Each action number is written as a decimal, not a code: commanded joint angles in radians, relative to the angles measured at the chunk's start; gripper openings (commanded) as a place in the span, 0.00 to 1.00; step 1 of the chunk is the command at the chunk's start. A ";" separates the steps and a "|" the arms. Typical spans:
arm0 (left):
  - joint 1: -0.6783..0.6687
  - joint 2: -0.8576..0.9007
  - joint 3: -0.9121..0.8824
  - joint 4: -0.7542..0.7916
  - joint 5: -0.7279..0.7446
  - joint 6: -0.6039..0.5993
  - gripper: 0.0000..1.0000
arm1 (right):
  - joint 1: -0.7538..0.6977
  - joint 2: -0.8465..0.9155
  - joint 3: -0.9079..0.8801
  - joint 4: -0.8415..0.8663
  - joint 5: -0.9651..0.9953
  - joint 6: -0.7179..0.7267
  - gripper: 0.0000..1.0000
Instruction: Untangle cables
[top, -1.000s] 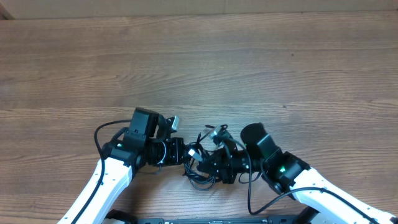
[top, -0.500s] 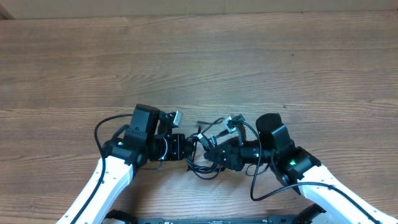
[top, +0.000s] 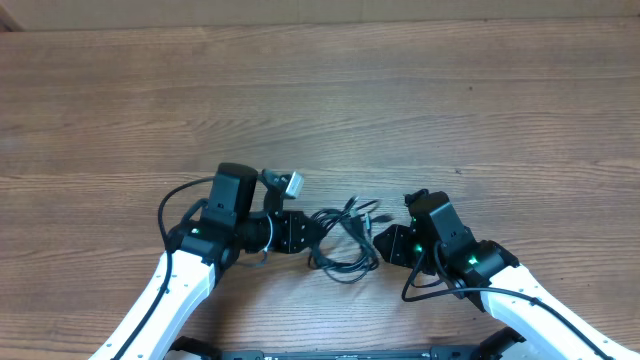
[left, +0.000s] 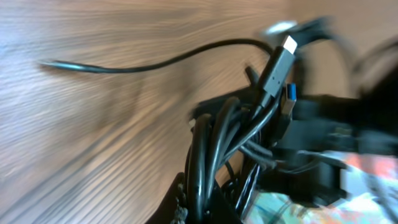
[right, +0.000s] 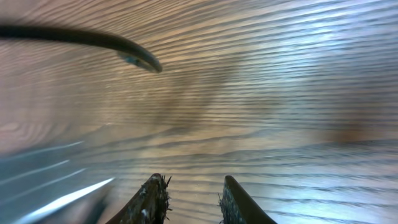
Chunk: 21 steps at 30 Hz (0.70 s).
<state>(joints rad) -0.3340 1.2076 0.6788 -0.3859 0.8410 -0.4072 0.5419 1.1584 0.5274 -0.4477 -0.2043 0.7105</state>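
**Cables (top: 345, 242) knotted and held above the worktop (top: 420, 100), one end caught in the left pincer (top: 303, 234).**

You have a single tangle of thin black cords, and the strands overlap too much to count. Its long axis runs straight out from the left pincer, which is closed on the near end of the bundle. On the side of the tangle away from the left pincer sits your right pincer (top: 385, 244), just clear of the loops, its jaws apart with only bare wood between them. In the left wrist view one silvery-tipped plug (left: 283, 53) points up and away from the left pincer, and one loose cord end (left: 124, 65) trails off sideways. Only the two arms stand around the tangle.
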 joint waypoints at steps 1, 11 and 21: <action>-0.003 0.002 0.002 0.055 0.158 0.030 0.04 | -0.005 -0.016 0.024 -0.005 0.056 0.025 0.35; 0.002 0.002 0.002 -0.144 -0.349 -0.167 0.40 | -0.005 -0.078 0.024 -0.071 -0.052 0.014 0.69; -0.002 0.002 0.002 -0.238 -0.562 -0.358 0.87 | -0.005 -0.146 0.023 -0.219 -0.010 0.015 0.88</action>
<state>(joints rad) -0.3332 1.2083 0.6785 -0.6247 0.3466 -0.6895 0.5419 1.0225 0.5278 -0.6659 -0.2394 0.7288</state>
